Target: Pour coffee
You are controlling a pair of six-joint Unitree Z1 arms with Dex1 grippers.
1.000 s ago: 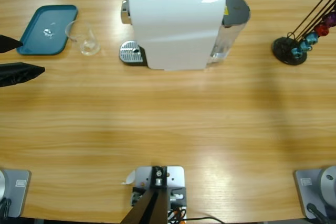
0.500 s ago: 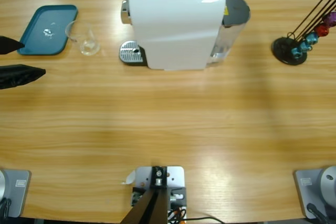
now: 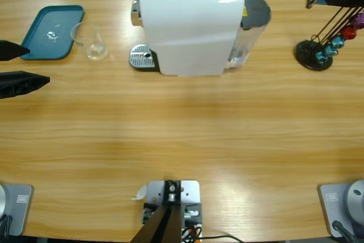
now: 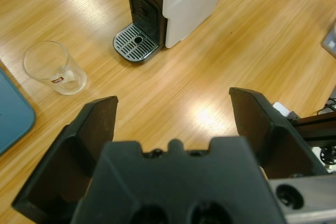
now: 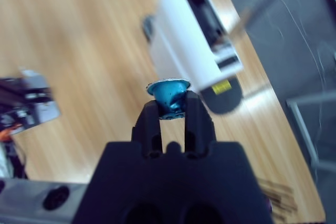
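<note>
Right hand (image 5: 169, 109), newly entering the upper right of the high view, grips a blue capsule (image 5: 168, 94) for the white machine (image 3: 190, 27), while the left hand (image 4: 170, 119) hangs open near the empty glass (image 4: 54, 67); no coffee is visible yet.

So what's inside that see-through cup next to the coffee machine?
Nothing that shows. The glass cup looks empty in the left wrist view, with only a small red mark on its side. It stands on the table beside the blue tray, not under the coffee machine.
</note>
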